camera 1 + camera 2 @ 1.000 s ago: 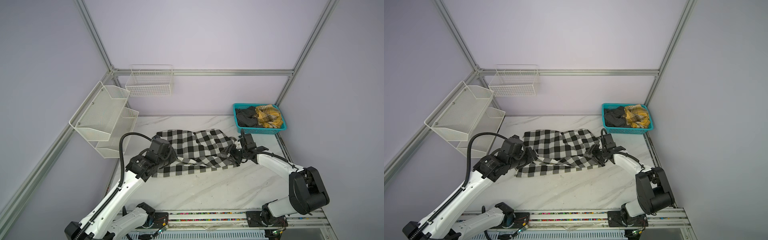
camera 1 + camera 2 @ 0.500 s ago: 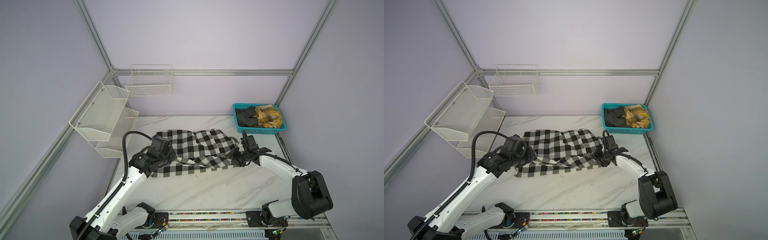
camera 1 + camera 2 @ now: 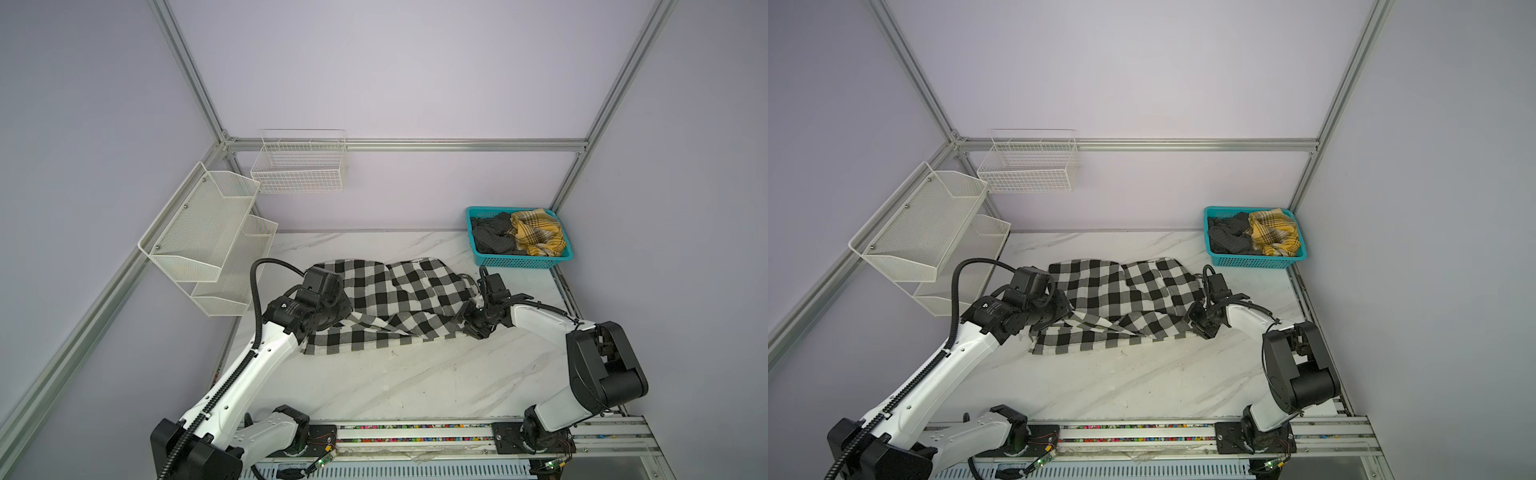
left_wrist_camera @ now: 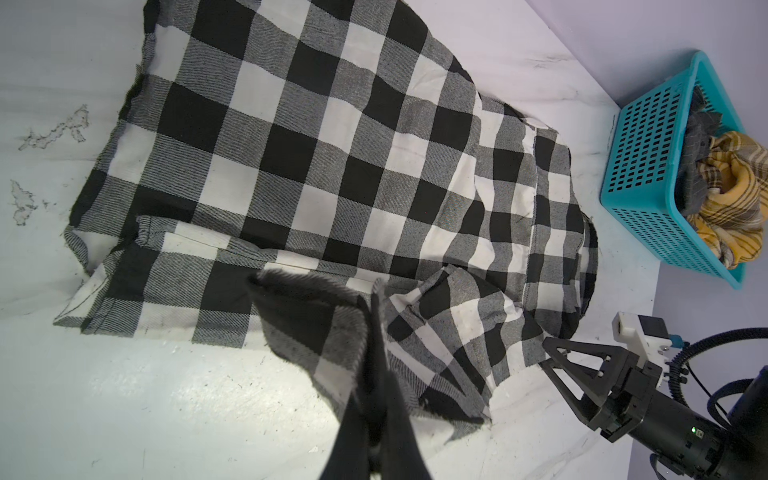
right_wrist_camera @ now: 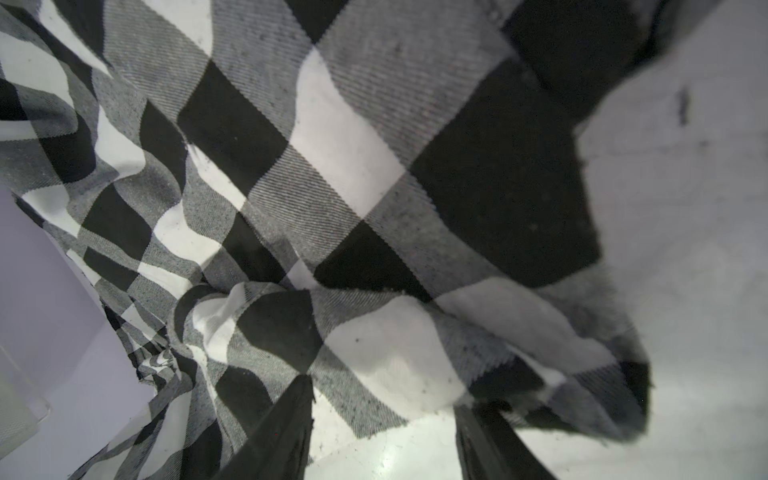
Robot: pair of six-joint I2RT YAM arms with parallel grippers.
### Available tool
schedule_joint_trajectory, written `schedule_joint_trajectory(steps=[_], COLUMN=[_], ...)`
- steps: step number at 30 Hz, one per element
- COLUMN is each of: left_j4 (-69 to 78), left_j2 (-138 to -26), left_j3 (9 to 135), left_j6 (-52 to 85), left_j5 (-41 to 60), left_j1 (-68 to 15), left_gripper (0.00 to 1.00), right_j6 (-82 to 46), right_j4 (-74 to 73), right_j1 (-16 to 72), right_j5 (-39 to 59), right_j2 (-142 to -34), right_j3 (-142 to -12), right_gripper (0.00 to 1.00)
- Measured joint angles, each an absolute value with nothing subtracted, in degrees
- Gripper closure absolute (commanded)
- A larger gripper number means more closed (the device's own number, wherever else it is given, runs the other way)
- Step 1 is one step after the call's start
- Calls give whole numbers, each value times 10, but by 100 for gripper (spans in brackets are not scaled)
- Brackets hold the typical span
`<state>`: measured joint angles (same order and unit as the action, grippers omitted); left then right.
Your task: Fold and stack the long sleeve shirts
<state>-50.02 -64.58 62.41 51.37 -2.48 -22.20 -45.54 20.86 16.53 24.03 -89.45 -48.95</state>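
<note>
While the left gripper [image 4: 376, 303] pinches the soft black-and-white checked shirt [image 4: 332, 145], the spread right gripper [image 4: 546, 353] may miss its edge, skewing the fold.

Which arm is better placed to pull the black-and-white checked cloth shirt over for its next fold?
Left, probably. The left gripper is shut on a raised fold of the black-and-white checked cloth shirt. The right gripper stands open at the shirt's edge and grips nothing.
</note>
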Motion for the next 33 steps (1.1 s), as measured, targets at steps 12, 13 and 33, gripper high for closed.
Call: schedule_joint_trajectory(steps=[12,13,33], left_j4=[-472,-466,-331], left_j2=[-670,-675,-729], left_j3=[630,630,544], left_j6=[491,484,403], left_j5=[-4,-1,11], left_j1=[-164,-150,-36], left_gripper=[100,100,100], right_j6=[-465,-467,-573], right_j4=[149,140,-58], right_j1=[124,122,183], right_j5=[275,281,336], right_j2=[-904,-905,-862], right_j3=[-468,-466,-365], right_gripper=[100,100,100])
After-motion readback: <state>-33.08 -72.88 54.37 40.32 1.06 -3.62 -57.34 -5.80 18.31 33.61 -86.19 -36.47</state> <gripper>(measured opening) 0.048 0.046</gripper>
